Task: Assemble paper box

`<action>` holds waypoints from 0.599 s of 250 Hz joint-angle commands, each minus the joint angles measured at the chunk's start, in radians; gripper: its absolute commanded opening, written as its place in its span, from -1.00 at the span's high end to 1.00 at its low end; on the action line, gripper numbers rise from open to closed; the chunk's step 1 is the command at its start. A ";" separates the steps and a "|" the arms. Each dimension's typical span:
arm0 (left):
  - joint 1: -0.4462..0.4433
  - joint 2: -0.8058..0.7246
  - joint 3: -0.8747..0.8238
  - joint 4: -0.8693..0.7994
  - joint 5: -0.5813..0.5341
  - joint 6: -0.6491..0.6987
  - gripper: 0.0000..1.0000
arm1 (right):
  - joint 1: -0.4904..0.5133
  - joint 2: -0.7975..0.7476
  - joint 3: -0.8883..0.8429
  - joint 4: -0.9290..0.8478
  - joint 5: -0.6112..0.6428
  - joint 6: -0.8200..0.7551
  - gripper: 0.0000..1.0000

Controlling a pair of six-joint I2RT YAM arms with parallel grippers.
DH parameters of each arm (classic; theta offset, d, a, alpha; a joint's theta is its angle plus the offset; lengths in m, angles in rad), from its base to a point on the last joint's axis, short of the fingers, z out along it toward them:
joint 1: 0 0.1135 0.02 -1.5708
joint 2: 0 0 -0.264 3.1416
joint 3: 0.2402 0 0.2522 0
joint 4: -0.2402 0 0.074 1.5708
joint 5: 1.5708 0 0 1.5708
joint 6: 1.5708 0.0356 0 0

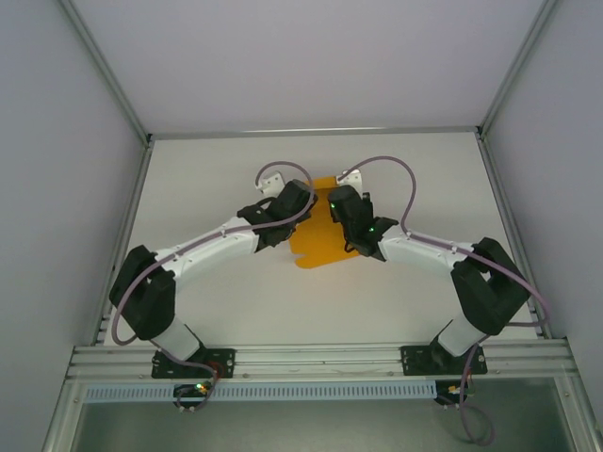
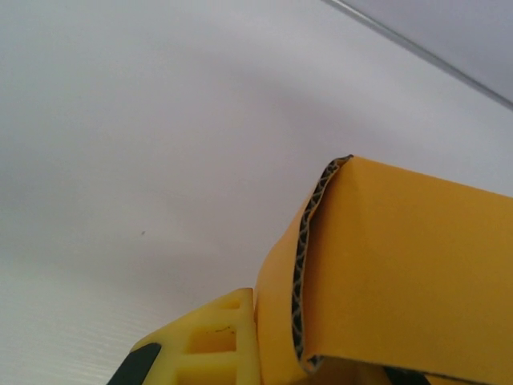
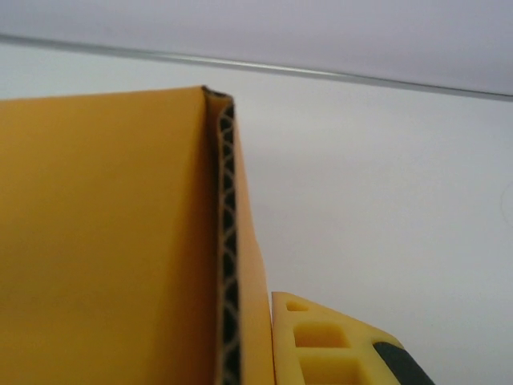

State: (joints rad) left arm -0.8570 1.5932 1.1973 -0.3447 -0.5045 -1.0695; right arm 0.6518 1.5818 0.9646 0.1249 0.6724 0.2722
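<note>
- The paper box [image 1: 314,247], a sheet of orange-yellow corrugated card, is being held above the middle of the white table [image 1: 226,301]. It is only partly folded, and one rounded flap is pointing toward seven o'clock in the top view.
- In the left wrist view a wall of the card is standing upright and doubling back on itself, so its wavy corrugated edge [image 2: 303,265] is showing.
- In the right wrist view another raised wall is doing the same.
- The left gripper [image 1: 303,209] is reaching in at about eleven o'clock from the card. It is clenched, and its yellow finger [image 2: 212,341] is pressing against the outside of the doubled wall, so it appears to be pinching that wall.
- The right gripper [image 1: 339,215] is reaching in at about one o'clock. It is also clenched, with one yellow finger [image 3: 321,341] touching the card's outer face, and appears to be gripping the opposite wall.
- The step in hand is probably folding these two side walls over and seating them.
- To do it well, both arms should be moving together and evenly, turning each wall along its scored crease rather than dragging the sheet.
- The base should be staying steady above the table, and the squeeze should be light enough not to crush the flutes.
</note>
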 commanded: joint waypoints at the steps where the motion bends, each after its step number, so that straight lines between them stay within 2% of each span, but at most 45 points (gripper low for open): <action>1: 0.079 -0.033 -0.029 -0.279 -0.217 -0.132 1.00 | -0.101 -0.060 -0.027 -0.038 0.485 0.206 1.00; 48: 0.064 0.013 0.054 -0.458 -0.296 -0.313 1.00 | -0.102 -0.040 0.003 -0.116 0.568 0.263 1.00; 87: 0.049 0.007 0.054 -0.436 -0.299 -0.299 1.00 | -0.106 0.024 0.068 -0.194 0.677 0.252 1.00; 113: 0.039 0.013 0.040 -0.393 -0.284 -0.267 1.00 | -0.115 0.040 0.077 -0.149 0.562 0.195 1.00; 150: 0.040 0.009 0.003 -0.265 -0.218 -0.176 1.00 | -0.118 0.027 0.030 0.038 0.309 0.057 0.77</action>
State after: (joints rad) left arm -0.8806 1.6226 1.2648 -0.4145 -0.5358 -1.1961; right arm 0.6651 1.6176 1.0435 0.0467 0.7650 0.3161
